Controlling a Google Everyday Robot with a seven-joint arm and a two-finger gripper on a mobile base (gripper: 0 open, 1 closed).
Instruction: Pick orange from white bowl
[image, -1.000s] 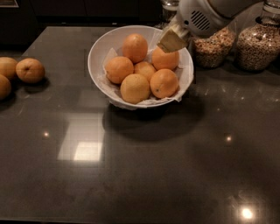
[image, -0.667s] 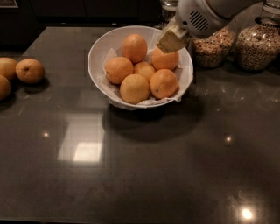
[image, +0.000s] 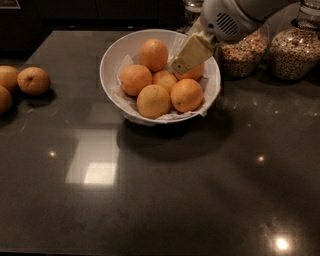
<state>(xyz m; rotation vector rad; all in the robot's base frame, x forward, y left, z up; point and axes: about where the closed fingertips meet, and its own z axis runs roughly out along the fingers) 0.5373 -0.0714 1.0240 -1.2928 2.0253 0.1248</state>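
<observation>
The white bowl (image: 112, 60) stands on the dark counter at the upper middle, lined with crumpled white paper. It holds several bright oranges, among them one at the back (image: 153, 54), one at the front (image: 153, 101) and one at the front right (image: 186, 95). My gripper (image: 182, 62) comes in from the upper right on a white arm (image: 227, 20) and reaches down into the right side of the bowl. It lies over the back-right orange (image: 196, 73), which it mostly hides.
Three duller brownish-orange fruits (image: 33, 80) lie at the counter's left edge. Two glass jars of grains (image: 243, 52) (image: 295, 52) stand just right of the bowl, behind the arm. The dark counter (image: 160, 190) stretches toward the front.
My gripper has opened wide over the back-right orange. The oranges and the bowl have not moved.
</observation>
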